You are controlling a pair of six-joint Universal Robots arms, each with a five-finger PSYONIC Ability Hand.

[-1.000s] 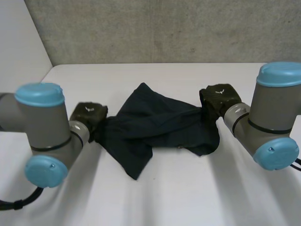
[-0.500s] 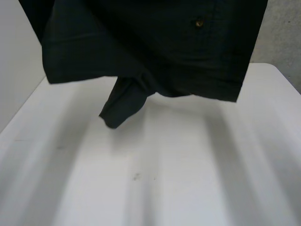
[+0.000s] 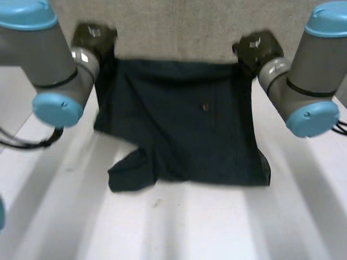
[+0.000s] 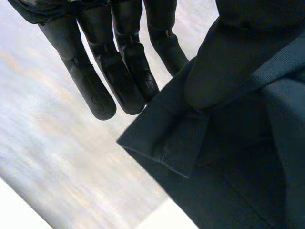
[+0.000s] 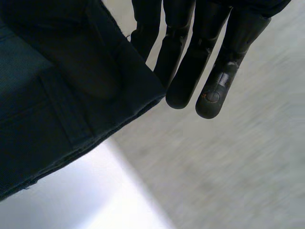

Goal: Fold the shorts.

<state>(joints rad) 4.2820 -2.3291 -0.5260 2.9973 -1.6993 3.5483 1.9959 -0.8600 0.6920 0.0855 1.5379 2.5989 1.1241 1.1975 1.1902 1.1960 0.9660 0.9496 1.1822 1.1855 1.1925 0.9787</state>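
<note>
The dark navy shorts [image 3: 184, 124] hang spread out between my two hands, waistband up, with a small button showing near the middle. Their lower hem trails onto the white table [image 3: 217, 227], and one leg bunches at the lower left. My left hand [image 3: 93, 40] holds the upper left waistband corner. In the left wrist view, the cloth [image 4: 228, 157] is pinched between thumb and straight fingers [image 4: 119, 71]. My right hand [image 3: 257, 49] holds the upper right corner. There the cloth [image 5: 57, 86] is wrapped over the thumb and pressed against the fingers [image 5: 190, 62].
A grey concrete wall [image 3: 173, 27] stands behind the table. Both arms reach up and forward, one on each side of the shorts. The table's left edge [image 3: 16, 130] runs close by the left arm.
Earlier the shorts lay crumpled on the table between my hands. Both hands have raised them and pulled apart, so the cloth now hangs flat and stretched.
</note>
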